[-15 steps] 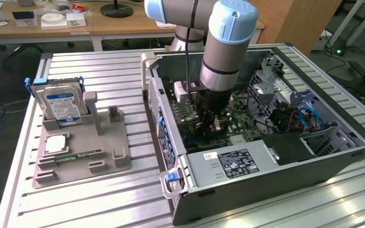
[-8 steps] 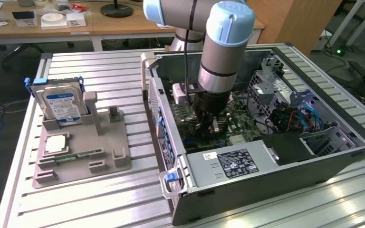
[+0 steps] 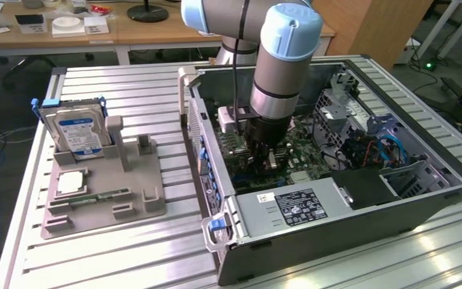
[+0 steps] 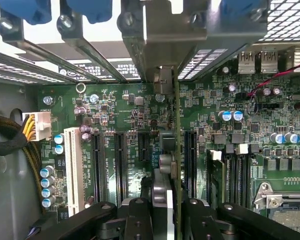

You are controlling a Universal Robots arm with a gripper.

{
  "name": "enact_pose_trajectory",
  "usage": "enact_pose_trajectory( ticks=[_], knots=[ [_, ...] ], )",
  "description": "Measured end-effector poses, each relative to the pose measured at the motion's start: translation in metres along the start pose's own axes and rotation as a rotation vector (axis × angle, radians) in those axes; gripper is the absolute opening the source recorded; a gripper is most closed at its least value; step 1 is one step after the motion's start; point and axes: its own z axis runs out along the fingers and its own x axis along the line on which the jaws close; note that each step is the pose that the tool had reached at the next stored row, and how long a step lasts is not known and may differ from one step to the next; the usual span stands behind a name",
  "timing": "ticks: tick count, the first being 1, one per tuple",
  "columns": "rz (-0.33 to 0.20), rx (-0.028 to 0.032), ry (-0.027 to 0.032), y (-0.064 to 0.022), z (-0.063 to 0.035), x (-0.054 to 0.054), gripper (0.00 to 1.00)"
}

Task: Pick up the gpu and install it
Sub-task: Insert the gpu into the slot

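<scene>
On the exterior view's left of the open computer case, a grey fixture tray lies on the slatted aluminium table. A silver hard drive with a blue label stands upright in the tray's far end, a square processor chip lies flat in a pocket nearer the camera, and a narrow green memory stick lies beside it.

The case lies on its side with the green motherboard facing up. A grey power supply with a white-printed black label fills its near corner, and blue and red cables run toward the exterior view's right of the board.

The robot arm reaches straight down into the case, over the board's middle. In the wrist view the gripper is clamped on the gpu, seen edge-on as a thin upright card between the two black fingers. Its pale metal end bracket rises against the case's rear slot openings, among the blue retention clips. The card stands in the row of black expansion slots, between them and the memory slots; whether its edge is fully seated I cannot tell. A white slot and a white power connector with yellow wires sit farther out from the card.
</scene>
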Motion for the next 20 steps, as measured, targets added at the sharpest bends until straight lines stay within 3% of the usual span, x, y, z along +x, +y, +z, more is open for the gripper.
enact_pose_trajectory(
  ticks=[1, 3, 4, 8, 20],
  knots=[
    [0.0, 0.0, -0.002, 0.0001, 0.0, 0.0, 0.28],
    [0.001, 0.0004, -0.0124, 0.0002, 0.0007, 0.0, 0.29],
    [0.0, -0.0002, -0.0141, 0.0002, -0.0002, 0.0, 0.35],
    [0.0, -0.0009, -0.0225, 0.0001, -0.0112, 0.0, 0.35],
    [0.0, -0.001, -0.0265, -0.0003, -0.0522, 0.001, 0.35]
  ],
)
